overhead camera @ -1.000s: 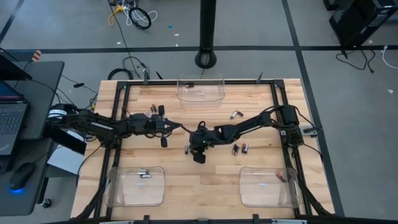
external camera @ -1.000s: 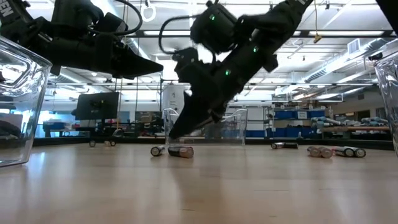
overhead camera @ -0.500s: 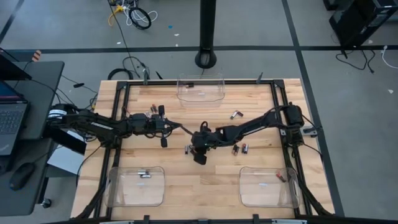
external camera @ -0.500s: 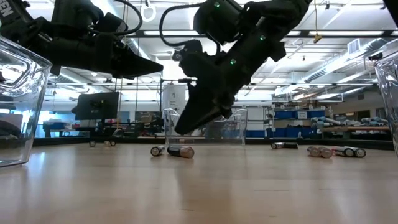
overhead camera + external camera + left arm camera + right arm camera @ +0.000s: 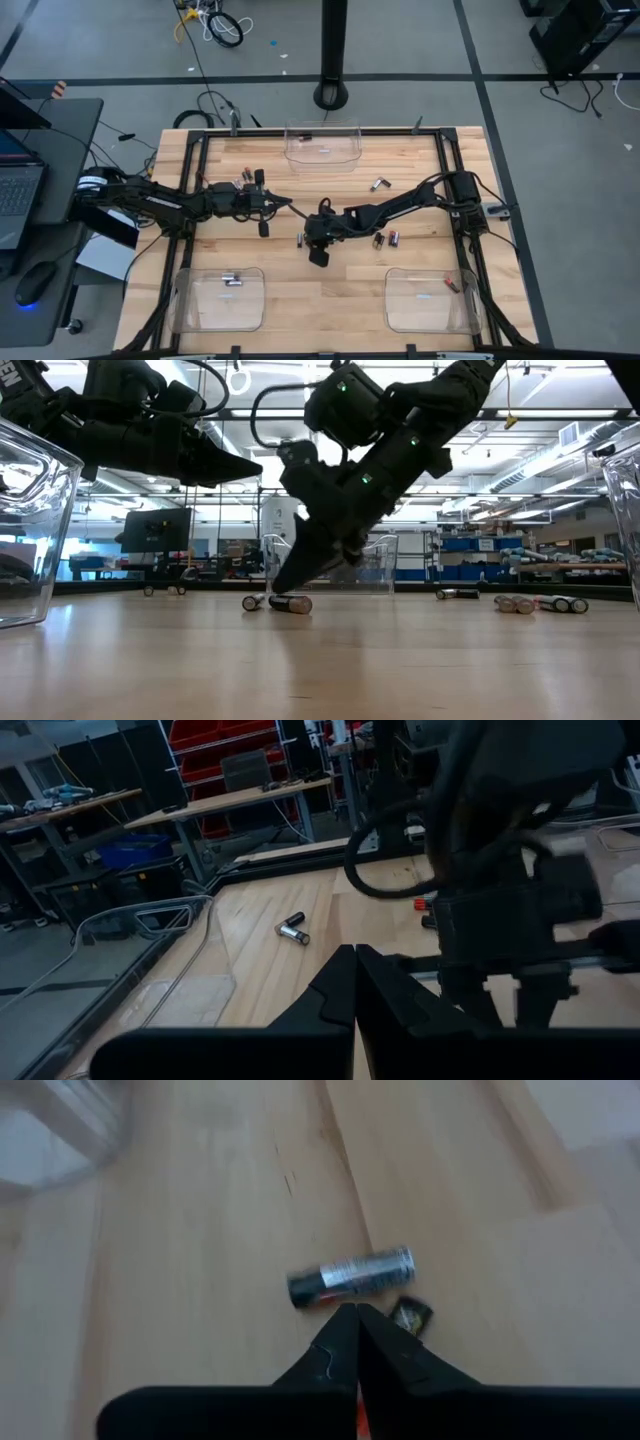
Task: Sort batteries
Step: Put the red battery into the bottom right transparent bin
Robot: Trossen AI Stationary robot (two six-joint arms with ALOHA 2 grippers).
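Loose batteries lie on the wooden table. Below my right gripper lie a silver-and-black cell and a small dark one, seen from table height as a pair. My right gripper slants down at them, shut, its tip just above the larger cell with a small gap showing. Four more cells lie to the right, and two lie farther back. My left gripper hovers level over the table's left middle, shut and holding nothing.
Three clear bins stand on the table: one at the far edge, one at the near left and one at the near right. Both near bins hold a cell or two. Several more cells lie beside the left arm. Bare wood stretches between the two near bins.
In the low view my right gripper's fingers stood a little apart half a second ago and are shut now. The tip has come back down close over the same pair of batteries, which have not moved.
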